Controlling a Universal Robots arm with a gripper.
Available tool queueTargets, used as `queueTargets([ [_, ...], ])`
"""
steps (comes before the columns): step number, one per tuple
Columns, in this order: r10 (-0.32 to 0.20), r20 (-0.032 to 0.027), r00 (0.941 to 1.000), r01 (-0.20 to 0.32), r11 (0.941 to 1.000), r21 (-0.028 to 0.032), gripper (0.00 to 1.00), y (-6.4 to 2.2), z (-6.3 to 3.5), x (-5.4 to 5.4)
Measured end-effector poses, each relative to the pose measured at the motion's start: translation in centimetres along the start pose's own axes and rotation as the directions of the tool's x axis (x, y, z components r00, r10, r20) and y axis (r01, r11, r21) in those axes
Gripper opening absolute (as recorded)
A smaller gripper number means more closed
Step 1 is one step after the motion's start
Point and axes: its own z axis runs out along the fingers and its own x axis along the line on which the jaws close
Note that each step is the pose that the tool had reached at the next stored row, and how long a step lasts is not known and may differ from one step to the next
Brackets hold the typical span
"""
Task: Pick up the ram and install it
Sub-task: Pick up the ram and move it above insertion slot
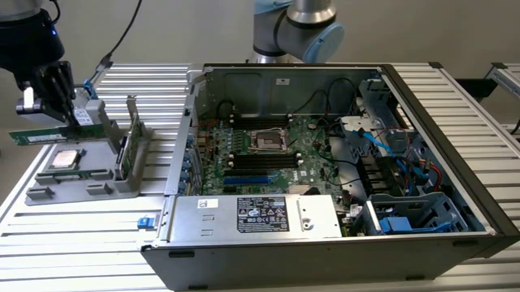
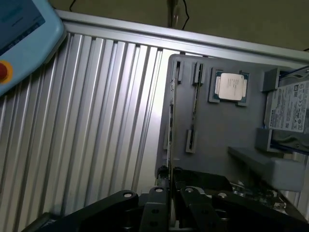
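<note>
While its jaws, nearly closed, pinch the ram (image 1: 36,136) (held level), the gripper (image 1: 73,121) points downward over the grey tray (image 1: 89,179).

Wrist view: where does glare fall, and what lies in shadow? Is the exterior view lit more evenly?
Wrist view: a bright band of glare runs along the slats of the aluminium table, while the gripper is a dark shape in shadow. Exterior view: the light is soft and even, the held ram well lit; only the inside of the computer case is dimmer.
</note>
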Motion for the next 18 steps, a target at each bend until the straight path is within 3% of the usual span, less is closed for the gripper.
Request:
queueTargets([
  [9,0.000,0.0030,1.0000,0.000,1.0000,0.0006,0.14,-3.21,-1.91,0.7],
  [18,-0.001,0.0134,0.9999,0.001,1.0000,0.0024,0.14,-7.15,-3.55,1.5],
])
